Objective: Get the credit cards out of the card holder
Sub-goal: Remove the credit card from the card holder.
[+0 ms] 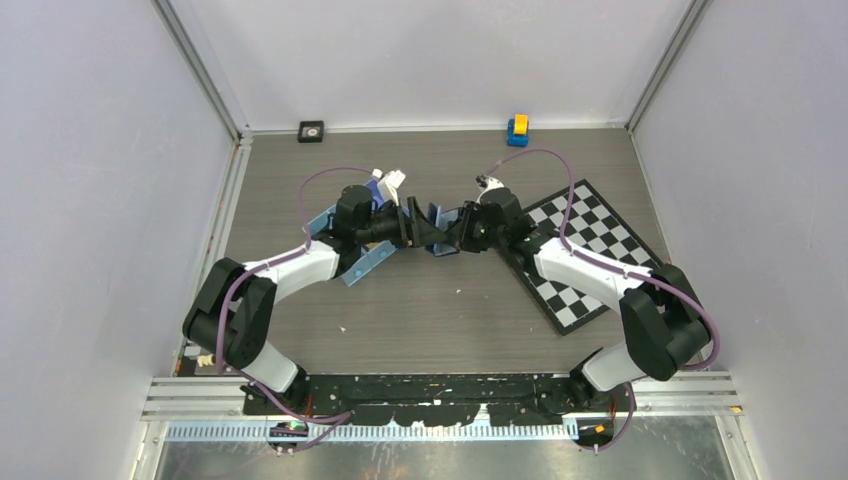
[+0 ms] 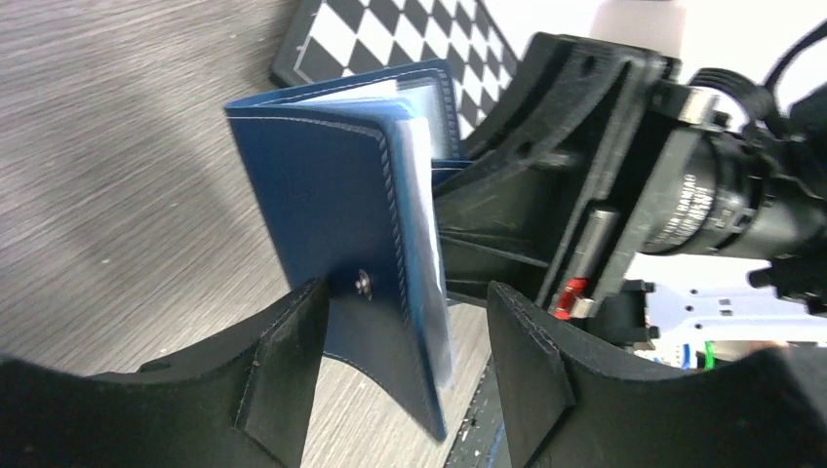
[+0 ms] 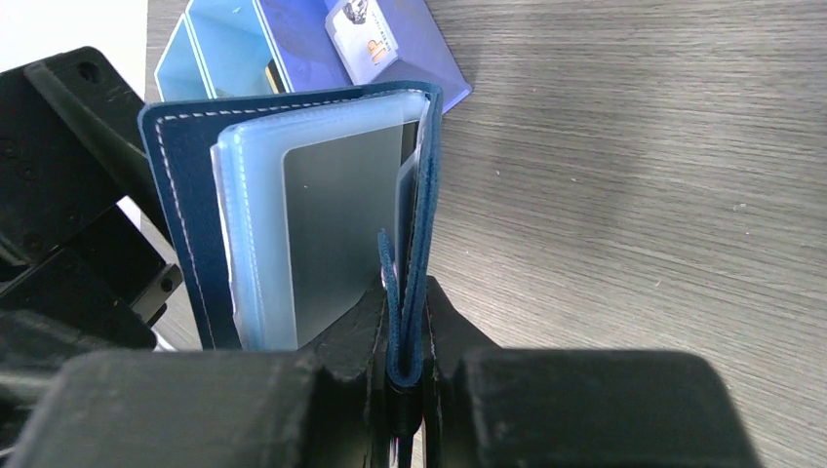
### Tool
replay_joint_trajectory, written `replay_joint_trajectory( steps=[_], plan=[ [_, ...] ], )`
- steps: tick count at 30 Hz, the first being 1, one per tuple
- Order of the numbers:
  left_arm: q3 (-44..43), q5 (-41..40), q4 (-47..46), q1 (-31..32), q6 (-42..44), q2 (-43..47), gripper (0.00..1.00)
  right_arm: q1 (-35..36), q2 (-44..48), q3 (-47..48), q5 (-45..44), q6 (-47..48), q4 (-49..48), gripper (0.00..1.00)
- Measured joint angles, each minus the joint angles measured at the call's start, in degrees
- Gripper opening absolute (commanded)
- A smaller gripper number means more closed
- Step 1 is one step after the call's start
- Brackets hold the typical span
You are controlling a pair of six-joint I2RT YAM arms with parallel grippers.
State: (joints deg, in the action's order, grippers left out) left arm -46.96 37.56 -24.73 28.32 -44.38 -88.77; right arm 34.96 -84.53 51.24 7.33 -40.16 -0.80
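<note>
Navy card holder (image 3: 185,195), upright over the tabletop (image 3: 634,195), is pinched tight by the right end effector (image 3: 405,361). The left end effector (image 2: 405,302) gapes astride its cover, gripping nothing. A grey credit card (image 3: 332,234) sits sleeved, not yet removed. A loose card (image 3: 366,44) lies in the tray (image 3: 224,39) at 11 o'clock.

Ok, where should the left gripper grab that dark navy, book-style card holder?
Likely the card holder's free cover, by its snap stud, from the side opposite the right gripper pinching the other cover; that flap stands between the left gripper's open fingers.

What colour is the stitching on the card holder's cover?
White, along the edge of the navy card holder; clearest in the right wrist view.
</note>
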Motion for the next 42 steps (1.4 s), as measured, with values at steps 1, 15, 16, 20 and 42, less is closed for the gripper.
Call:
replay_joint_trajectory(
  steps=[1, 15, 16, 20, 42],
  plan=[
    [-0.3, -0.8, 1.3, 0.2, 0.7, 0.0, 0.61, 0.2, 0.0, 0.0, -0.2, 0.0, 0.1, 0.0],
    [1.2, 2.2, -1.5, -6.6, -5.4, -2.1, 0.0, 0.5, 3.2, 0.0, -3.4, 1.1, 1.3, 0.07],
    [1.5, 2.9, -2.8, -6.8, -6.5, -2.7, 0.0, 0.5, 3.5, 0.0, -3.4, 1.1, 1.3, 0.1],
    [2.7, 4.8, -7.7, -7.4, -9.8, -3.7, 0.0, -0.3, 4.2, -0.1, -3.4, 0.9, 1.8, 0.36],
    [7.3, 3.6, -15.0, -9.6, -14.8, -3.6, 0.0, -3.9, 16.6, -7.1, 6.8, 2.0, -9.6, 0.38]
  ],
)
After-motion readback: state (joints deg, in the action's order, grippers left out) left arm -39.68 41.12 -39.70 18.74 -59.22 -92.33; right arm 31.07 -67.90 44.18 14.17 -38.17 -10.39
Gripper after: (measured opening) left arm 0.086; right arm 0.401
